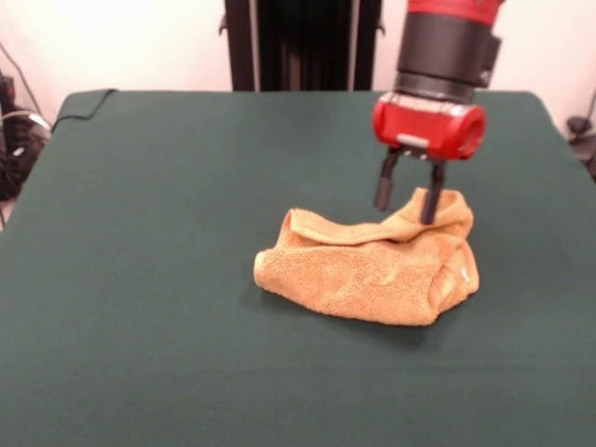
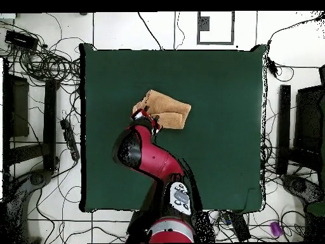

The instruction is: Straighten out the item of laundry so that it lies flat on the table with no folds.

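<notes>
One towel [image 1: 372,265], bunched up mid-table [image 1: 140,279], no readable writing anywhere.
Arm slants down from above; claw [image 1: 408,207] is open, fingers astride the towel's raised back fold, gripping nothing yet.

A lab: cables [image 2: 44,63] strewn on the floor round the table [image 2: 216,159]

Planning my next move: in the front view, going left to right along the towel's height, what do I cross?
Bare green table → crumpled orange towel with the open claw over its right part → bare table again.
</notes>
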### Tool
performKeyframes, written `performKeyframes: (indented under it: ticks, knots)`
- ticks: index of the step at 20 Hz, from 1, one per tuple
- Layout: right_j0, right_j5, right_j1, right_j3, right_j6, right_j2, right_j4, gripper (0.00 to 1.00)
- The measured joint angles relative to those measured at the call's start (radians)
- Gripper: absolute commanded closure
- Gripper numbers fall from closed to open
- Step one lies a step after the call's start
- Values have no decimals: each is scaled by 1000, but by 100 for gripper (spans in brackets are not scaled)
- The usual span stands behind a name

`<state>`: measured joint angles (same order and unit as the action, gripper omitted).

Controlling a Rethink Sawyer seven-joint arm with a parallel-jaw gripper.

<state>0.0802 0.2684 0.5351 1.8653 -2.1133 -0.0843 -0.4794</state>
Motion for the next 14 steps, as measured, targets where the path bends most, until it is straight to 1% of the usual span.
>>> performKeyframes:
  ticks: [3,7,11,14]
  knots:
    - [4,36,18,0,-11,26,1,0]
    - [21,56,16,0,-16,25,-5,0]
    - [106,41,2,0,-16,-27,-87,0]
    - [164,-6,-6,-4,-16,-75,-134,0]
